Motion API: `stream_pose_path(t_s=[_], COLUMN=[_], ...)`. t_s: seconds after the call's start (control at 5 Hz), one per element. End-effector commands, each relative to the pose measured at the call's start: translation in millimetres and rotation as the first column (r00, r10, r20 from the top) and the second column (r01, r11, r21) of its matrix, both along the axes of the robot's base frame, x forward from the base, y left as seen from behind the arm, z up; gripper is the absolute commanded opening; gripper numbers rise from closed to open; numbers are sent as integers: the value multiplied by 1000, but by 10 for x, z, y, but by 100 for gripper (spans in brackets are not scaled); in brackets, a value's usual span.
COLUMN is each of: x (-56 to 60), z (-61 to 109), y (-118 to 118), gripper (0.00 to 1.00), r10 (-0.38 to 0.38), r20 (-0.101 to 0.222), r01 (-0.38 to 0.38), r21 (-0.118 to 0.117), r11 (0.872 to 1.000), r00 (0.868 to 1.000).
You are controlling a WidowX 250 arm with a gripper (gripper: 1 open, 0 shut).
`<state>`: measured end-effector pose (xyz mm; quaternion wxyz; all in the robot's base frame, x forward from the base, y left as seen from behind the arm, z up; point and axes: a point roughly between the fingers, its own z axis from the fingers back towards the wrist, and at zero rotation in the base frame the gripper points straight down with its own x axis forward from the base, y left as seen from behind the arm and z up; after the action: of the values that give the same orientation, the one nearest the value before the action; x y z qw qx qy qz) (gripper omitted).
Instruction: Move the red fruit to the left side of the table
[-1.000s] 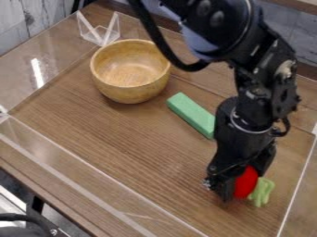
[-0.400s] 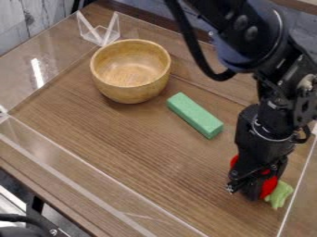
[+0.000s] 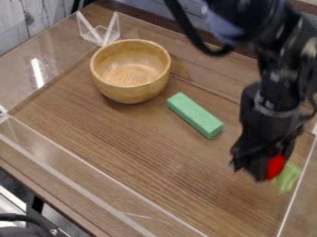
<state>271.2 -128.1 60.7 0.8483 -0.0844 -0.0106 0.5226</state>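
The table [image 3: 118,153] looks like wood, brown with fine lengthwise grain and a low sheen. Beyond the fingers [image 3: 270,171], the bowl [image 3: 130,71] looks like smooth pale wood with a soft gloss inside. Nearer the fingers, the green block [image 3: 196,115] looks smooth and fairly matt. The arm [image 3: 254,83] above the fingers has a smooth dark finish with pale highlights.
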Motion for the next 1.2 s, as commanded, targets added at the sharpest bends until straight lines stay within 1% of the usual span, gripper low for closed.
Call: stream_pose_path(t_s=[0.0, 0.2, 0.4, 0.6, 0.8, 1.0], x=[176, 112, 45, -26, -62, -47], z=[454, 408, 356, 410, 534, 493], y=[53, 5, -52, -35, 21, -14], gripper=[0, 0, 0, 0, 0, 0], r10=[-38, -152, -234, -287, -331, -404], r20=[79, 78, 74, 72, 81, 80], r01=[42, 155, 237, 290, 334, 407], r21=[-51, -44, -34, -27, -26, -22], r11=[998, 987, 971, 957, 942, 913], r00=[996, 985, 969, 955, 940, 911])
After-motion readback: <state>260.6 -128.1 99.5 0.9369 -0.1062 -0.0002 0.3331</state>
